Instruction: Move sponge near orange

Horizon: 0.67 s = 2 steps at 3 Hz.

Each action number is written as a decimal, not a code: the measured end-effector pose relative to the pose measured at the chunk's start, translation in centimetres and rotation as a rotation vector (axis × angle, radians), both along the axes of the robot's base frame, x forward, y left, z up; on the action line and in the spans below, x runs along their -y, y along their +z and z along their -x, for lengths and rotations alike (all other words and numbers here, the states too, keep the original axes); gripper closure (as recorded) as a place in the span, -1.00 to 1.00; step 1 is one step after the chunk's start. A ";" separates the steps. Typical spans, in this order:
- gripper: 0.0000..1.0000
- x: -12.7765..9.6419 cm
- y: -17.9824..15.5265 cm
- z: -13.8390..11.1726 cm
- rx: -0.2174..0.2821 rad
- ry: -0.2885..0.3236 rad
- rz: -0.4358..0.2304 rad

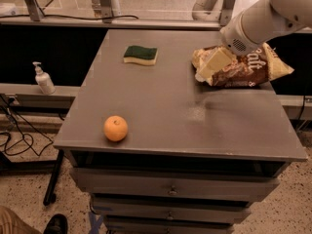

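Cream-coloured gripper [204, 71] hangs over one end of the brown-and-cream crinkled snack bag [248, 69] and hides the part under it. The bag print is covered behind the tool, only "alt" reads. White robot arm [273, 13] behind the gripper runs out at the top-right edge. Grey metal drawer cabinet [170, 189] below the gripper is cut by the bottom edge. Black shoe [56, 224], far down from the tool at the corner, is clipped too.
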<state>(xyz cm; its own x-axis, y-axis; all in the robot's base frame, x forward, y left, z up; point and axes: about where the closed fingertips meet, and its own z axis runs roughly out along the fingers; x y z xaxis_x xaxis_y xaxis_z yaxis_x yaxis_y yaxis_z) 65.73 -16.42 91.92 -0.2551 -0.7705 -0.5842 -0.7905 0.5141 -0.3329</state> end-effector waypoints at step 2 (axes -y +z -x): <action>-1.00 -3.0 -2.2 -2.9 -0.058 -0.010 -0.139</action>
<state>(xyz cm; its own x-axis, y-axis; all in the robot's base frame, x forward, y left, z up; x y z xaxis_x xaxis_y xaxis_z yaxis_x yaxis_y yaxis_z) 68.66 -13.39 89.74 -0.2984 -0.6802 -0.6695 -0.8010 0.5599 -0.2118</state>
